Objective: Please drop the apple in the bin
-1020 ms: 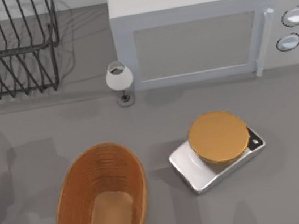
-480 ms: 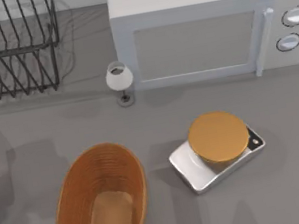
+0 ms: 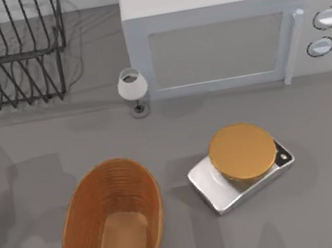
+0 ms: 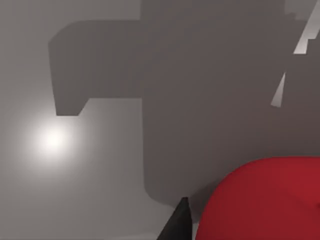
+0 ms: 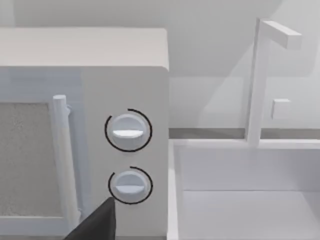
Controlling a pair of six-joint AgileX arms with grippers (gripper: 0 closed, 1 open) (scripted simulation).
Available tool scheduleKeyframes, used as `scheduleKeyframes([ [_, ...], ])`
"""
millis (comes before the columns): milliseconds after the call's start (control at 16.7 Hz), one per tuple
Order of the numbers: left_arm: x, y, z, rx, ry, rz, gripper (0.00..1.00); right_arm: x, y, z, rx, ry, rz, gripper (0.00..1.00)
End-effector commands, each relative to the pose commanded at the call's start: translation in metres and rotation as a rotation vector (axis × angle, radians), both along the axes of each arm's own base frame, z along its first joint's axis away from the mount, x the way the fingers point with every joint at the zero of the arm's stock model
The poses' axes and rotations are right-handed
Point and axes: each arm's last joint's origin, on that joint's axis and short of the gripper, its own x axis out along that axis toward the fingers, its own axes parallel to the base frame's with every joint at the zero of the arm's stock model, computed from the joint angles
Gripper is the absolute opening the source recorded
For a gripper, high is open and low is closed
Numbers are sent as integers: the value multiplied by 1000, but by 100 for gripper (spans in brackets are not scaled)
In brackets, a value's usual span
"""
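a: where's the apple [image 4: 265, 200]?
b: close against the left gripper's dark fingertip [image 4: 177, 226]; i can't tell the grip

a: the bin [image 3: 113, 225]?
b: near the bench's front-left edge, beside the scale [image 3: 241, 172]; no readable writing

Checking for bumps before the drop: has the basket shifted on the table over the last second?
No. In the top view the basket sits in the same spot beside the silver scale, with the same gap between them.
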Motion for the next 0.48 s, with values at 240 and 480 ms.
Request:
scheduleKeyframes([
  [240, 0, 0, 0, 0, 0, 0, 0, 0, 0, 0, 0, 0, 0, 100],
  [480, 2, 0, 11, 0, -12, 5, 0, 0, 0, 0, 0, 0, 0, 100],
])
